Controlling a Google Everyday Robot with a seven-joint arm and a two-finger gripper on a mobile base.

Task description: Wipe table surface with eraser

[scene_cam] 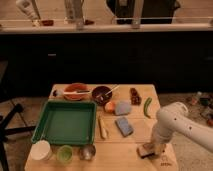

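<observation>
The table surface [120, 155] is a light tan wooden top. Near its front right corner lies the eraser [144, 151], a small block with a pale top over a dark layer, flat on the wood. My gripper [150, 148] comes down on it from the white arm [172, 122] at the right and is shut on the eraser, pressing it against the tabletop. The arm's wrist hides most of the fingers.
A green tray [37, 131] fills the left half. In front of it stand a white cup [41, 150], a green cup [64, 153] and a metal cup [88, 151]. A blue-grey block [124, 126], grey pad [122, 107], two bowls and a green chili [147, 107] lie behind the eraser.
</observation>
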